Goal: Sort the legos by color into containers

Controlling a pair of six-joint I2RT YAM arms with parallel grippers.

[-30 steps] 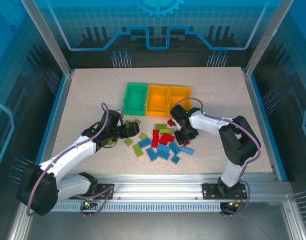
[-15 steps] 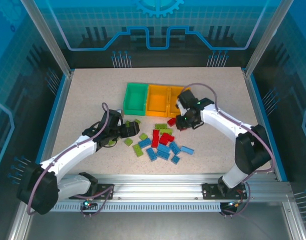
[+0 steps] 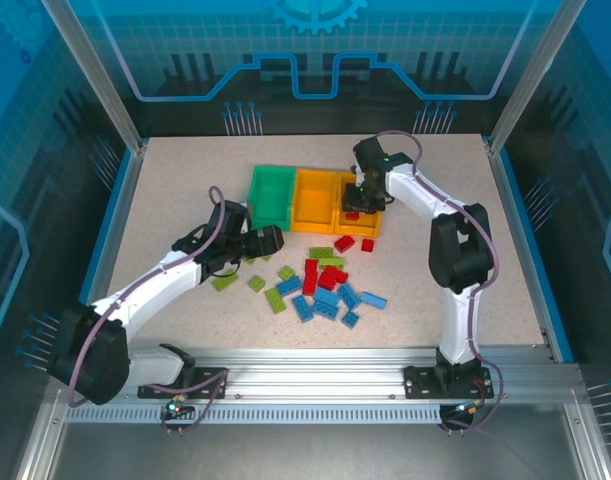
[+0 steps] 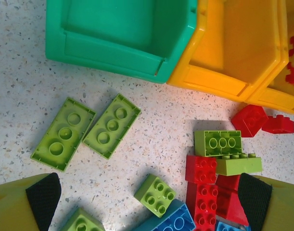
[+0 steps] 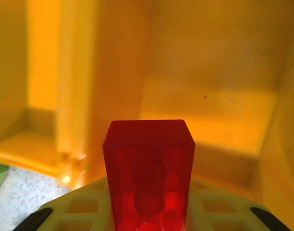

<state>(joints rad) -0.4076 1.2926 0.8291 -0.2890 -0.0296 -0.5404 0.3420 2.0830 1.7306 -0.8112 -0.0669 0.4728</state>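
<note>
Right claw grips red brick over end yellow bin — release well inside its walls. Left claw gapes empty, left of it.

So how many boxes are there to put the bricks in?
3, joined in a row: the green bin on the left, then the middle orange-yellow bin, then the right orange-yellow bin. None look hidden.

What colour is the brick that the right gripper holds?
Red. The brick shows best in the right wrist view.
</note>
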